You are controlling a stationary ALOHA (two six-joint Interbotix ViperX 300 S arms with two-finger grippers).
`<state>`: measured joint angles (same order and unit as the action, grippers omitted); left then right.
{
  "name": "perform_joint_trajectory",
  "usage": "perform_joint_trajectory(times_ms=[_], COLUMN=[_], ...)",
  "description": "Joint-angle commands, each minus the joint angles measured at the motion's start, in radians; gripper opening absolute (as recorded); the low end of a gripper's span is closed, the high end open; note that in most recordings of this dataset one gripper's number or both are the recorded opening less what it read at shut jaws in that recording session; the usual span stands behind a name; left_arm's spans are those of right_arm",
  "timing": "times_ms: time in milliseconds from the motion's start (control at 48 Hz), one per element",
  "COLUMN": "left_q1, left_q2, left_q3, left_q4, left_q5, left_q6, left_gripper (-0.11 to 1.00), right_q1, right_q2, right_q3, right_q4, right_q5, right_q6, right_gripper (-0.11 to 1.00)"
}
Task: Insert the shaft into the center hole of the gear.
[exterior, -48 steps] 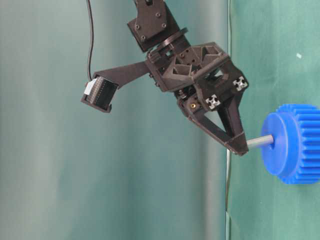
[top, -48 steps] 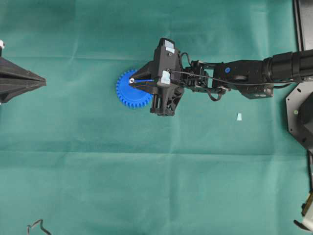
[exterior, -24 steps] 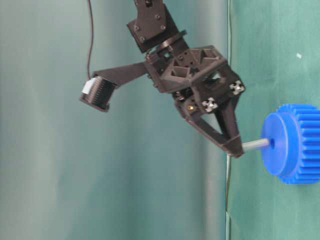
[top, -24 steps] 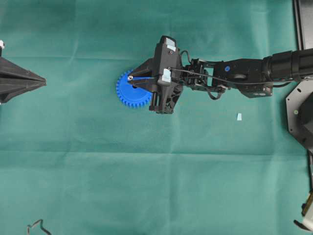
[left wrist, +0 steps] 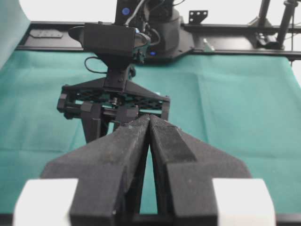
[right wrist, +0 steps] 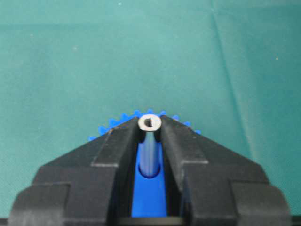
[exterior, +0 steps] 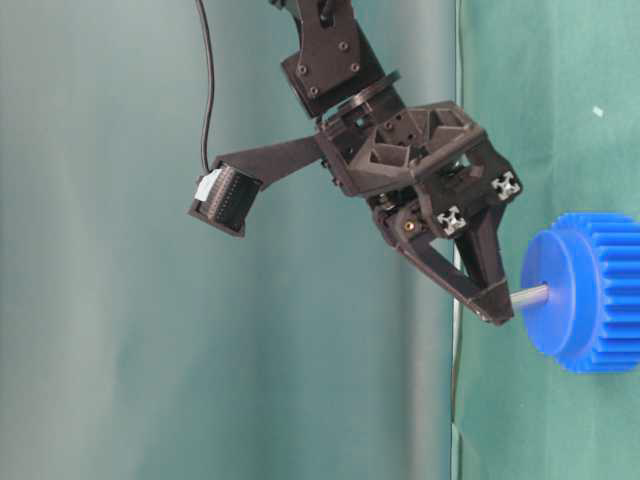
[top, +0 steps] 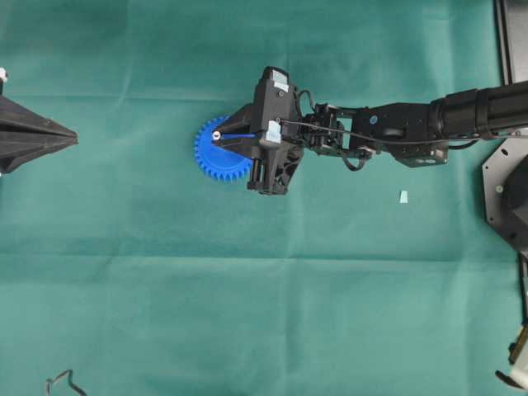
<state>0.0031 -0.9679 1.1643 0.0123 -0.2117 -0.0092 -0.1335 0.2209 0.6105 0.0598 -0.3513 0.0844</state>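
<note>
The blue gear (top: 211, 162) lies flat on the green cloth. My right gripper (top: 219, 138) hangs over it, shut on the shaft (right wrist: 150, 141), a short silvery pin held near its top end. The pin stands upright, and its lower end sits in the center hole (right wrist: 149, 173) of the gear's face. In the table-level view a short length of shaft (exterior: 530, 295) shows between the fingertips (exterior: 497, 312) and the gear (exterior: 590, 295). My left gripper (top: 74, 139) rests at the far left, well away from the gear, shut with nothing in it.
A small pale scrap (top: 403, 196) lies on the cloth right of the gear, under the right arm. A bent black wire piece (top: 62, 382) sits at the bottom left corner. Black frame parts (top: 505, 194) line the right edge.
My right gripper has moved slightly left and down toward the gear. Less of the shaft now shows between the fingertips and the gear's face. The left arm has not moved.
</note>
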Motion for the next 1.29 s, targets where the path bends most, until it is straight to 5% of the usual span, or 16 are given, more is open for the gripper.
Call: perform_joint_trajectory(times_ms=[0, 1272], left_q1=[0.002, 0.009], left_q2=[0.005, 0.008], left_q3=[-0.026, -0.026], left_q4=[0.002, 0.003], left_q5=[-0.009, -0.009], left_q6=[0.000, 0.000], left_gripper=[0.02, 0.02], right_q1=[-0.003, 0.020], right_q2=[-0.012, -0.012], right_q3=[-0.015, 0.020], right_q4=[0.002, 0.002], right_q5=[-0.006, 0.097], right_q6=[0.002, 0.003], right_gripper=[0.17, 0.17])
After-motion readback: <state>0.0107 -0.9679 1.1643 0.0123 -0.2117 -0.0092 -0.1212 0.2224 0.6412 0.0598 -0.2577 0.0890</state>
